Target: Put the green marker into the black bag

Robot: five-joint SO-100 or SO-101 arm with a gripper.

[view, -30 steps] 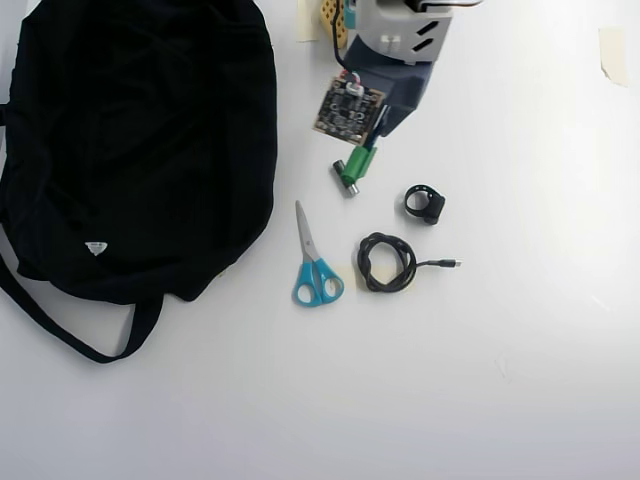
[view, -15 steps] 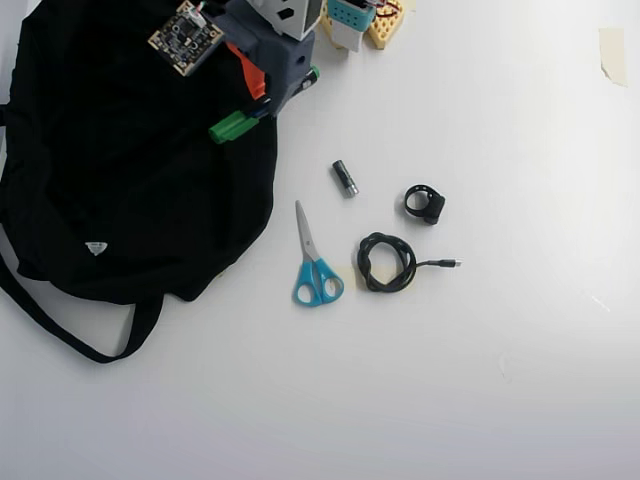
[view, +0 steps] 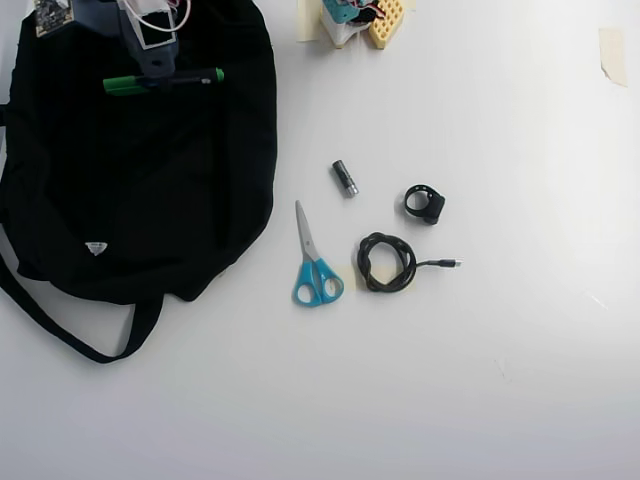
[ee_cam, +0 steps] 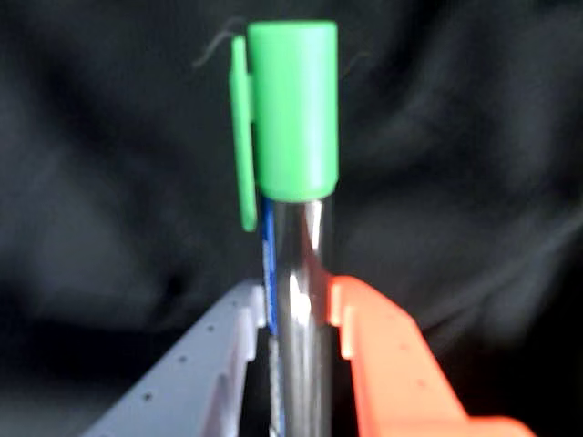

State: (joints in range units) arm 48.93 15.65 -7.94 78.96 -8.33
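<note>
In the wrist view the green marker (ee_cam: pixel 296 182) stands upright, its bright green cap at the top and its shiny dark barrel clamped between my grey and orange fingers. My gripper (ee_cam: pixel 298 314) is shut on it. Black fabric of the black bag (ee_cam: pixel 109 182) fills the whole background. From overhead, the marker (view: pixel 165 80) lies crosswise over the upper part of the bag (view: pixel 130 190), green cap to the left, with my gripper (view: pixel 158 72) holding it from the top edge.
On the white table right of the bag lie a small battery (view: pixel 345 178), blue-handled scissors (view: pixel 313 260), a coiled black cable (view: pixel 388 262) and a small black ring-shaped part (view: pixel 425 203). The arm's base (view: pixel 355 18) sits at the top edge.
The arm has swung left from above the battery to over the bag, carrying the marker. The marker now hangs over the bag's upper part; the battery stays on the table.
</note>
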